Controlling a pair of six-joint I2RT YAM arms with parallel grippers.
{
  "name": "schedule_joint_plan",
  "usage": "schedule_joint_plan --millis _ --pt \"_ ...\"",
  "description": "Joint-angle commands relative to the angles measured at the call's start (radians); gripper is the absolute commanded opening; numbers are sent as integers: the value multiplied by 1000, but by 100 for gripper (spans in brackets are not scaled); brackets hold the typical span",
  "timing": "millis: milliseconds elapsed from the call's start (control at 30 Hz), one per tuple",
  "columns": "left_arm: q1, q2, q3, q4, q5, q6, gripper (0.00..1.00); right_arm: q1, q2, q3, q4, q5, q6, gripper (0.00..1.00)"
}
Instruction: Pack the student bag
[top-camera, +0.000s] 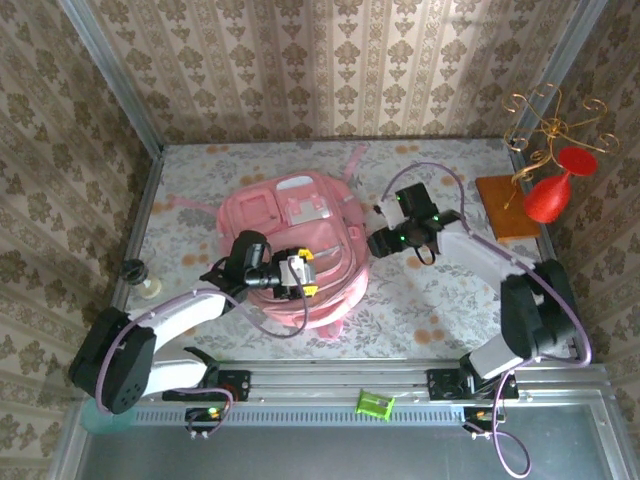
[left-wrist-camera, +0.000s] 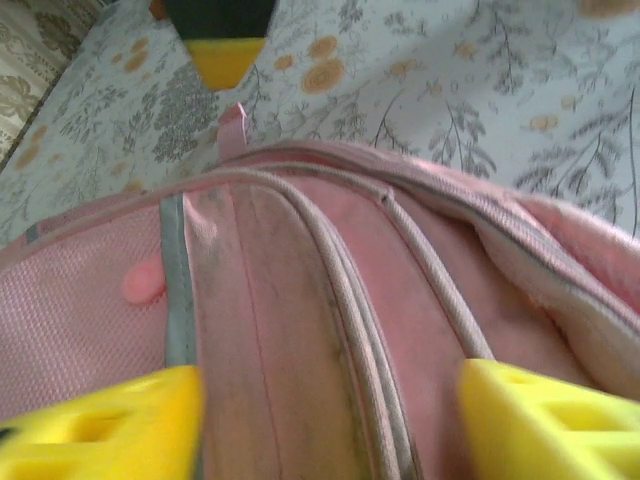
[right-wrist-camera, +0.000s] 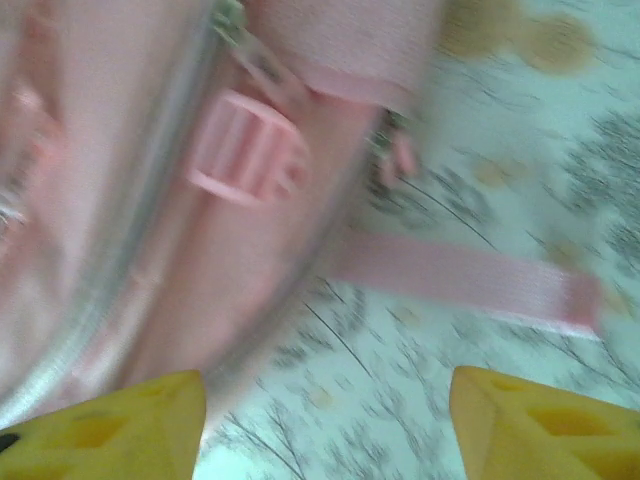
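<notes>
Centrally on the floral desk (top-camera: 450, 310): one student bag (top-camera: 300, 240), pink, lying flat, pockets up. Two tools. Left tool (top-camera: 308, 272) over the bag's near half, yellow fingers (left-wrist-camera: 100, 420) spread wide, gripping nothing. Right tool (top-camera: 378, 228) at the bag's right edge by one strap (right-wrist-camera: 460, 280), likewise spread wide, empty. Farther right: one wooden board (top-camera: 505, 205), one red vase (top-camera: 550, 195), one gold wire stand (top-camera: 550, 120). On the near rail, one small green object (top-camera: 375, 405).

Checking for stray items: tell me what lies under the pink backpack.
The pink backpack lies flat on the floral table cover; a pink strap trails out from its edge. Anything beneath its body is hidden.
</notes>
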Motion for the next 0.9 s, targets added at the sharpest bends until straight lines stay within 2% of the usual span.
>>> schedule_joint_plan --millis 0,33,100,200,300,367,467,500,533,633,767,867 --pt "9 -46 56 65 68 -243 82 0 -135 -74 72 316 142 83" --pt "20 -71 39 116 38 -347 83 -5 -163 -104 111 389 141 90" --pt "51 -137 -9 228 -126 -545 84 -19 -203 -161 211 528 142 99" --pt "124 -256 -37 201 -447 -774 89 -52 -239 -278 428 680 122 100" --pt "185 -349 -37 49 -796 -802 91 -88 -234 -392 624 704 81 100" --pt "229 -374 -64 34 -940 -756 94 -104 -212 -452 732 710 60 100" --pt "328 -332 -98 67 -931 -682 99 -156 -150 -519 885 643 54 100" --pt "359 -296 -102 82 -929 -674 99 -167 -144 -496 833 621 65 100" --pt "383 -261 -110 113 -929 -674 100 -179 -131 -495 863 591 51 100" --pt "445 -140 -166 293 -882 -649 100 -213 -112 -519 981 496 10 100" --pt "533 -8 -224 502 -788 -689 100 -256 -99 -506 1003 347 13 100" --pt "554 44 -211 555 -727 -665 100 -258 -25 -502 1060 313 -9 100"
